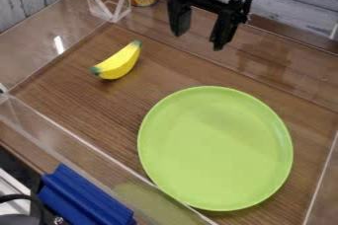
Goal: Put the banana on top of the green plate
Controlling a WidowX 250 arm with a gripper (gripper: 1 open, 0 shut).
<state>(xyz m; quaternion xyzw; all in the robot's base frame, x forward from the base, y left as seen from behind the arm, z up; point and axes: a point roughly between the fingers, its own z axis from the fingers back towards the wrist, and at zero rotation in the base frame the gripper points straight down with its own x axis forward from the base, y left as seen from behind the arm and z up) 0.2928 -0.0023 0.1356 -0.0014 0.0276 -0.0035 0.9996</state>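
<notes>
Evidently the hand: the black two-fingered hand (203,34) is spread wide, with nothing between its fingers; that suits a grasp still to be made.
Banana: the small, curved, yellow toy banana with dark greenish tips (118,61) lies on the brown wooden bench (79,97), apart from the plate. It seems to rest on its side because the curve gives it a steady base there.
Plate: the large, round, lime-green plastic plate (215,149) sits flat, open face up, its shallow rim probably enough to check a small roll.
Hand to banana: well apart, the hand off to the fruit's right in the view; I judge the step is the approach.
Grasp: the fruit lies slantwise, so the fingers should probably turn to close across its narrow middle; pinching a tip could make it swivel.
Release: low over the plate's centre, leaving room for a slight roll.
</notes>
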